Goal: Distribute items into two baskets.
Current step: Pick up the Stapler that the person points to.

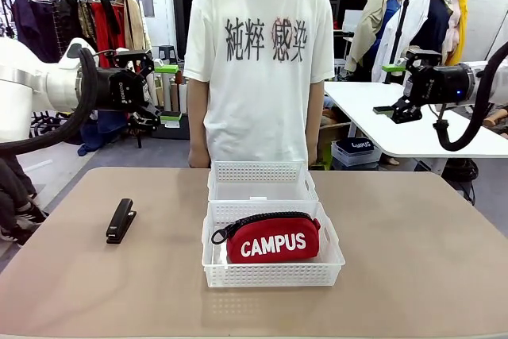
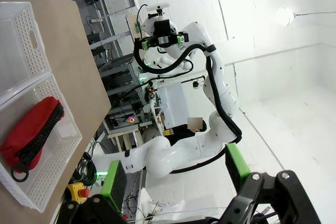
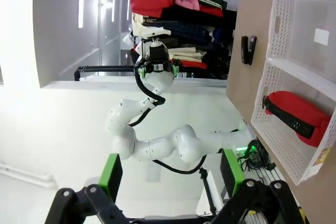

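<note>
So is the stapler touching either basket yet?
Apart. In the front view the stapler lies on bare table well left of the near basket, with tabletop showing between them. The right wrist view shows the same gap.

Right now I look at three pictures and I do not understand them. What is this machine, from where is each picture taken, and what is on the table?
The machine is two white robot arms at a brown table, with a person standing at the far side. The front picture comes from a fixed camera between the arms. The left claw and the right claw both hang above the table, open and holding nothing. The other two pictures come from cameras on the wrists, so they are turned sideways; the green-tipped fingers at the bottom belong to that arm's own claw. On the table two white baskets touch. The near basket holds a red pouch marked CAMPUS. The far basket looks empty. A black stapler lies on the table to the left of the baskets.
</note>
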